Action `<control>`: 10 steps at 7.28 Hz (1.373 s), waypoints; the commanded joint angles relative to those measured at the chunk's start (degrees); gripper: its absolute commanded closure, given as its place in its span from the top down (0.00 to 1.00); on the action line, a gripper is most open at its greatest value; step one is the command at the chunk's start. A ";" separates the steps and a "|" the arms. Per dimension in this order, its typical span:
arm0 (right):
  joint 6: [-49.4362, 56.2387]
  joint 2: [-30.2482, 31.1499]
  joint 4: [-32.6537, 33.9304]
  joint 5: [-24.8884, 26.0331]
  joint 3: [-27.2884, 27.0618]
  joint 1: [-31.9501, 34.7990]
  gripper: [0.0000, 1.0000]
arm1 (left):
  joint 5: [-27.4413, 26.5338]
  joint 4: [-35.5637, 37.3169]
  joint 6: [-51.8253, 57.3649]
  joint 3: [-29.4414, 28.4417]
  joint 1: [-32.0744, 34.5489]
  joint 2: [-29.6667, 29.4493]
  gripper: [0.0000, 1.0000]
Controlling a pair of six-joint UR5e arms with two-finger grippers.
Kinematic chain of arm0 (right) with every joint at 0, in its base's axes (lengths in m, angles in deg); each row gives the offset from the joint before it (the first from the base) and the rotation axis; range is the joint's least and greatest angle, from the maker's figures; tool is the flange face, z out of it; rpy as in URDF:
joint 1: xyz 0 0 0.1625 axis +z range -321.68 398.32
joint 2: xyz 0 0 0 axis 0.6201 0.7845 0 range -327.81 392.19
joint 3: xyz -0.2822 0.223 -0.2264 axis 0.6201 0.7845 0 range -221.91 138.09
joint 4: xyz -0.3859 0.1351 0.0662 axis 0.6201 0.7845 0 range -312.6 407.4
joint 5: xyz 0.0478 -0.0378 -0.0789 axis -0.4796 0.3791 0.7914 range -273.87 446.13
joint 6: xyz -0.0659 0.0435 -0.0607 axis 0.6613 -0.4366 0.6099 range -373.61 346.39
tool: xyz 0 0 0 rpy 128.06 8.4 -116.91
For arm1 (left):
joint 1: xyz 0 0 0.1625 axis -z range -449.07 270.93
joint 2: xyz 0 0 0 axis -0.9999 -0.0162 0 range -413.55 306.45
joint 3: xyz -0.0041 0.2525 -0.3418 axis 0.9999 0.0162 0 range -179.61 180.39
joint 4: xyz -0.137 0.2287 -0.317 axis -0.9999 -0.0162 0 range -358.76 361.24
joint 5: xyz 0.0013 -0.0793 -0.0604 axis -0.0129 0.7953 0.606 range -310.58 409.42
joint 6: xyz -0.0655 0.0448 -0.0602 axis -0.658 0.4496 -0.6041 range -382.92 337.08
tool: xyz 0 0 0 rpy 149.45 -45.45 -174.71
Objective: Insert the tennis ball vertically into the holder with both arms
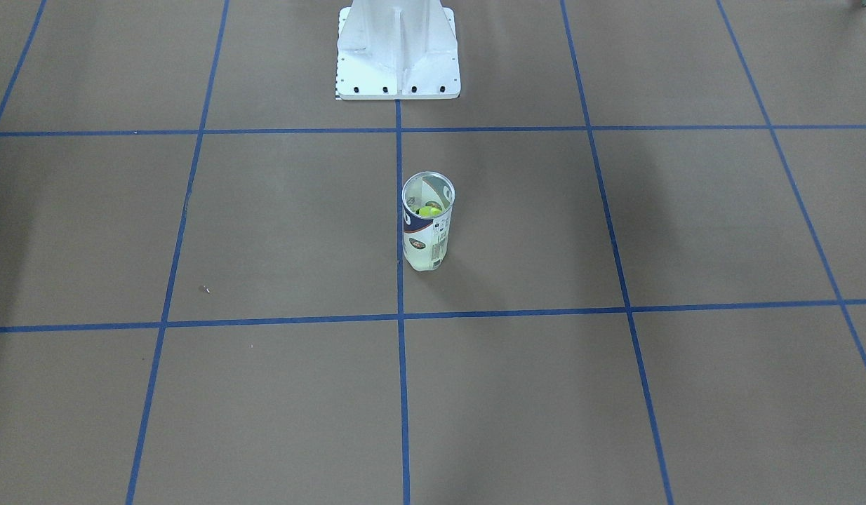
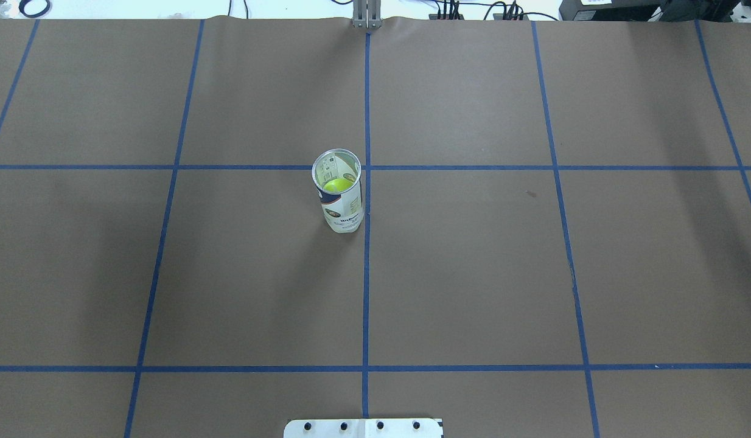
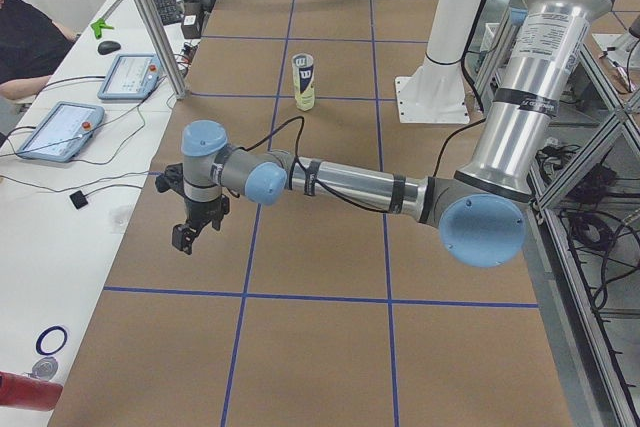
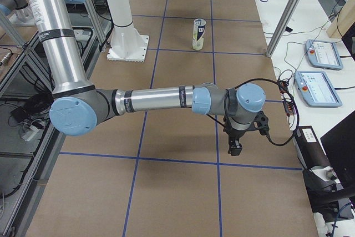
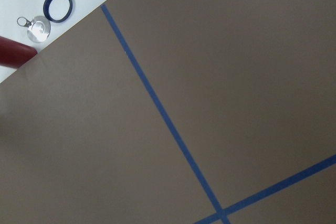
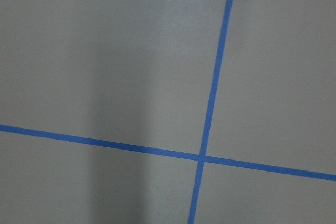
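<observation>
The holder (image 1: 427,235) stands upright near the table's middle, a clear can with a white and navy label and a silver rim. It also shows in the overhead view (image 2: 343,207). A yellow-green tennis ball (image 2: 337,185) sits inside it, below the rim (image 1: 429,210). Both arms are stretched out low to the table's ends, far from the holder. The left gripper (image 3: 190,232) shows only in the left side view and the right gripper (image 4: 235,147) only in the right side view. The left one is open; I cannot tell whether the right one is open or shut. The right wrist view shows only bare table and blue tape.
The white pedestal base (image 1: 398,52) stands behind the holder. Blue tape lines grid the brown table. A blue ring (image 5: 58,7), a silver lid (image 5: 39,29) and a red object (image 5: 13,53) lie off the table's edge opposite the base. Tablets (image 4: 319,87) lie beyond the same edge.
</observation>
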 commanded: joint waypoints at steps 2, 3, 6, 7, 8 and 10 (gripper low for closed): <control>-0.41 6.58 -2.55 3.50 -3.75 0.37 0.99 | 9.26 3.81 -15.64 9.56 1.15 5.09 1.00; -0.85 6.95 -2.20 3.33 -3.68 0.37 0.99 | 9.27 11.68 -20.19 15.89 0.97 5.97 1.00; -0.94 7.30 -1.94 3.06 -3.24 0.37 0.99 | 9.71 22.13 -15.35 22.81 1.06 12.73 1.00; -0.94 7.65 -1.85 3.06 -3.16 0.37 0.99 | 9.36 21.60 -14.44 18.98 0.97 12.05 1.00; -0.86 8.52 -1.94 2.89 -3.42 0.37 0.99 | 9.27 20.12 -14.35 17.12 0.97 12.66 1.00; -0.86 10.63 -2.20 1.93 -5.16 0.64 0.99 | 9.36 18.44 -14.52 12.47 0.97 10.48 1.00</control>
